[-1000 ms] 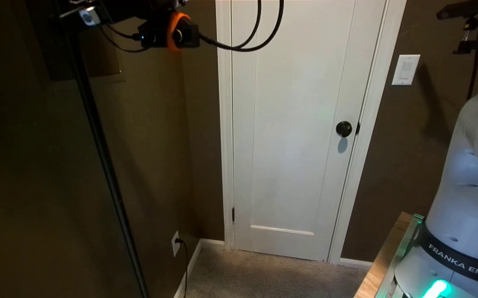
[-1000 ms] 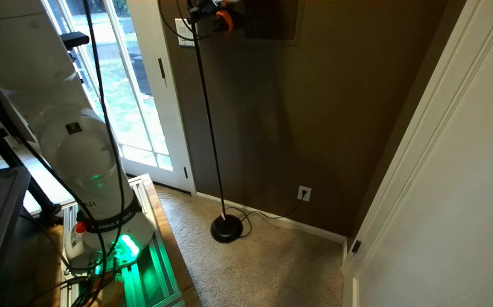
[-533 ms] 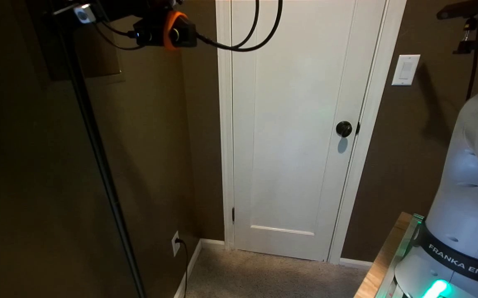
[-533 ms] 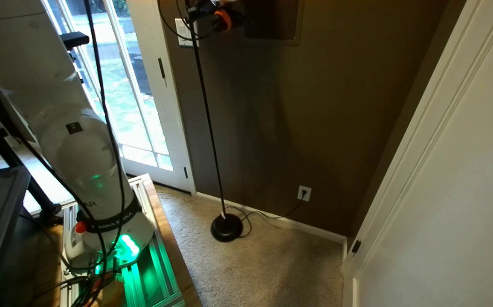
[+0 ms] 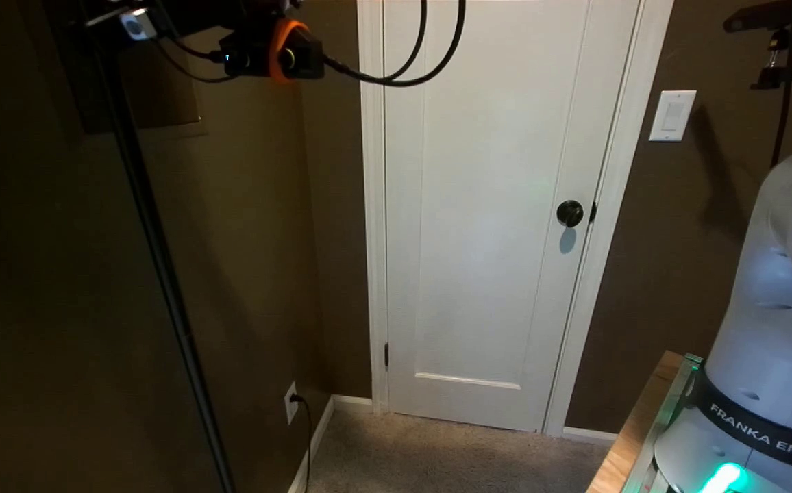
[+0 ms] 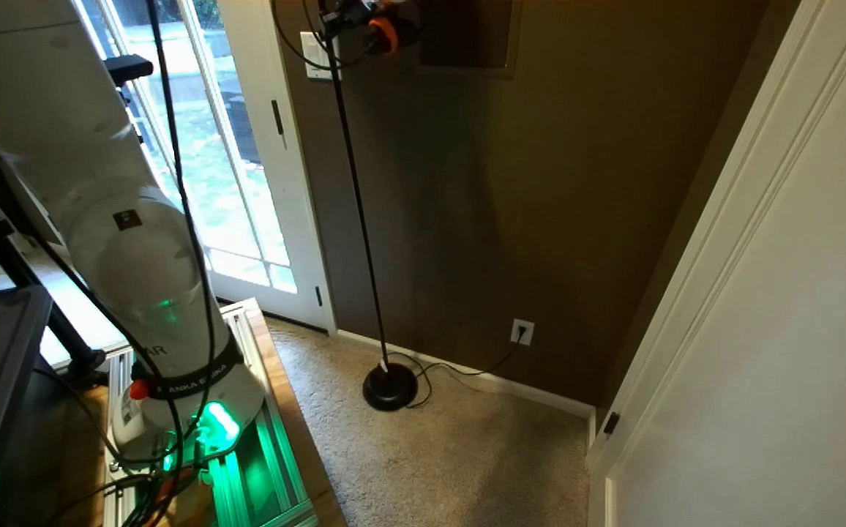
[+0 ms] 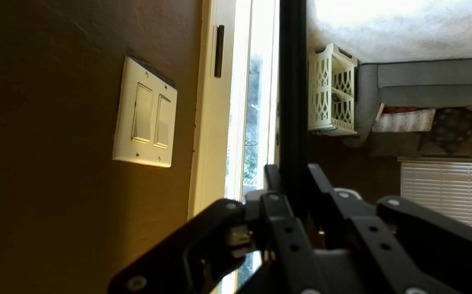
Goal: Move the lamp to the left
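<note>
Gripping the lamp (image 7: 293, 90) by its pole (image 5: 174, 301), the tool (image 7: 295, 175) showed clearly only in the wrist view, a finger on either side of the dark metal; both exterior views left its fingertips too dim to read. In an exterior view the lamp's round base (image 6: 391, 386) rested on the carpet (image 6: 423, 468), between the surface (image 6: 290, 410) and the wall (image 6: 577, 183). In an exterior view with the door (image 5: 478, 205) and its knob (image 5: 569, 213), the pole ran out at the bottom edge. Both exterior views held a cord (image 5: 308, 438) plugged into the outlet (image 5: 290, 404). The sofa (image 7: 432, 73) and blind (image 7: 448, 192) appeared in the wrist view alone, while the switch plate (image 7: 146, 114) there also showed in an exterior view, just beside the glass door (image 6: 280, 190), partly behind the pole.
</note>
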### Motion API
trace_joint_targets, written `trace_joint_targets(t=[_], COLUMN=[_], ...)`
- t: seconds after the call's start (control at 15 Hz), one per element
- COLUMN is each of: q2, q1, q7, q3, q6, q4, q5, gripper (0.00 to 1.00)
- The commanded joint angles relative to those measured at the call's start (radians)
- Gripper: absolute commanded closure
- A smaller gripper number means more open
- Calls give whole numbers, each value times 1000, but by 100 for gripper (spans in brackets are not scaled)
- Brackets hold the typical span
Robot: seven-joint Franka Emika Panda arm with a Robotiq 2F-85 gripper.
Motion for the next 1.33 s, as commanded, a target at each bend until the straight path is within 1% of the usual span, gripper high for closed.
trace_joint_targets(t=[0.0,0.33,0.4,0.47,0.6,0.67,0.8,0.93,1.0,1.07,1.27], q2=[6,36,40,41,40,38,36,28,22,15,-38], q1=[-1,-2,-2,-2,-3,-3,-3,-7,-11,-14,-37], q7=[-27,-24,-21,-20,-19,-16,-3,24,64,121,204], q3=[-3,-4,-3,-3,-3,-2,-2,-3,-5,-5,-27], q6=[-17,-35,-38,-39,-39,-35,-19,29,71,115,184], q4=[77,75,75,77,95,105,119,118,107,94,31], q5=[47,38,38,40,50,48,35,12,-9,-41,-140], gripper=[95,95,56,55,42,34,22,8,0,0,0])
